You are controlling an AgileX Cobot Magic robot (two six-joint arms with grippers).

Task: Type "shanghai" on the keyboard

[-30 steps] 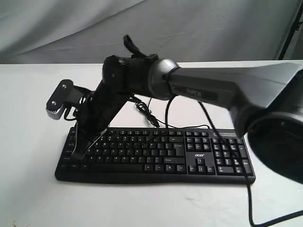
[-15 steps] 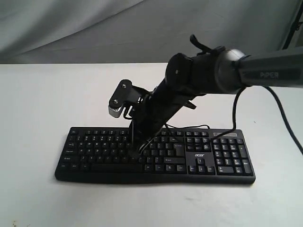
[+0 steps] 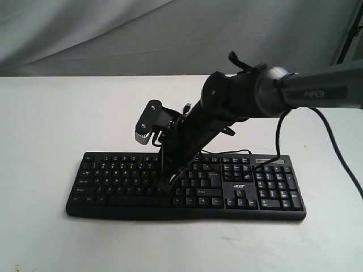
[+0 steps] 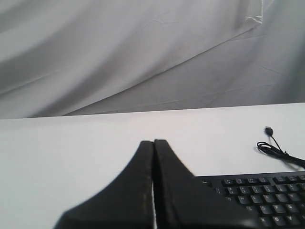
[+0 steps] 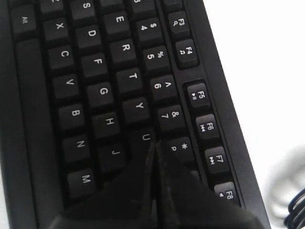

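Observation:
The black keyboard (image 3: 238, 186) with white legends and an acer logo lies across the white table. My right gripper (image 3: 165, 188) reaches in from the right and points down at the middle of the letter block, shut with nothing in it. In the right wrist view the right gripper (image 5: 153, 143) has its tip just past the U key (image 5: 145, 137), beside the 8 key (image 5: 180, 146); I cannot tell if it touches a key. My left gripper (image 4: 153, 141) is shut and empty, off the keyboard's (image 4: 267, 195) corner, and does not show in the exterior view.
The keyboard's thin black cable (image 3: 227, 152) loops on the table behind it, under my right arm (image 3: 249, 93). Its USB plug (image 4: 268, 129) lies loose on the white table (image 3: 45, 124). A grey cloth backdrop (image 3: 85, 34) hangs behind.
My right arm swung from the keyboard's left end to its middle. Over the last half second it shifted only slightly, the tip staying on the middle letter keys.

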